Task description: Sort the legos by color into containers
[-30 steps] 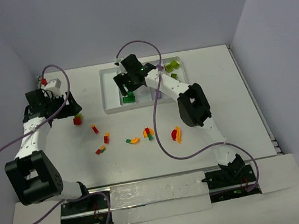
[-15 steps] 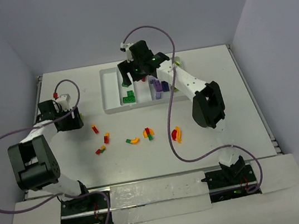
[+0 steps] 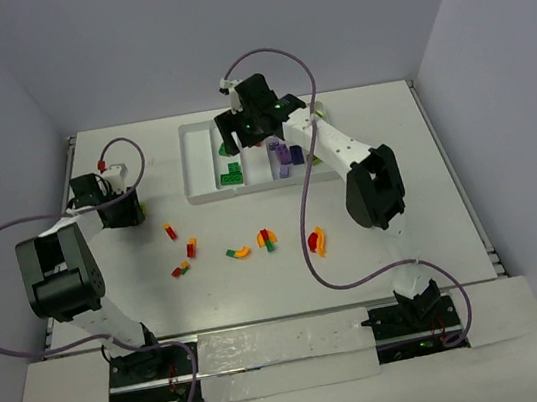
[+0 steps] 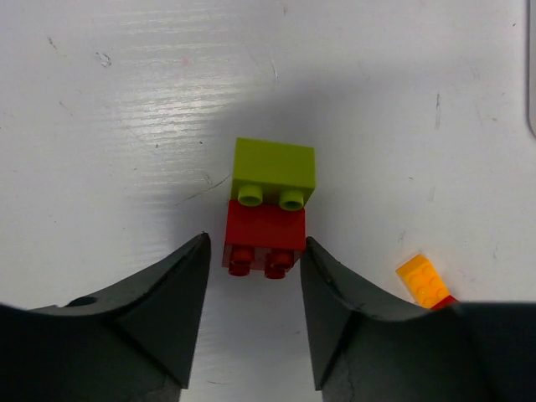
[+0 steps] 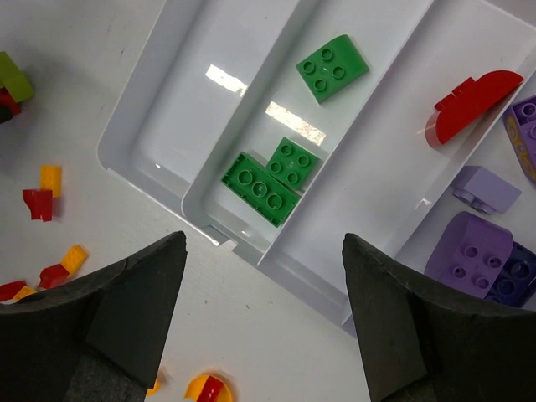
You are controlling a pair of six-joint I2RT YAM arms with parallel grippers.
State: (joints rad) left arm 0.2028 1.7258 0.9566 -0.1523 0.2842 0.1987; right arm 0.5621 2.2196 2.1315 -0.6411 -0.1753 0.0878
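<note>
In the left wrist view a lime green brick is stacked on a red brick on the white table. My left gripper is open, its fingertips either side of the red brick, not touching. In the top view it hides that pair. My right gripper is open and empty above the white tray. Under it the second compartment holds three dark green bricks. The compartment beside it holds a red curved brick, and the one after that purple bricks.
Several loose red, orange and green legos lie mid-table. An orange brick lies right of my left gripper. The tray's leftmost compartment has nothing in it. Purple cables loop over both arms.
My right gripper has risen from the green compartment, leaving the green bricks there. My left arm has folded in and its gripper now sits at the red and lime pair.
</note>
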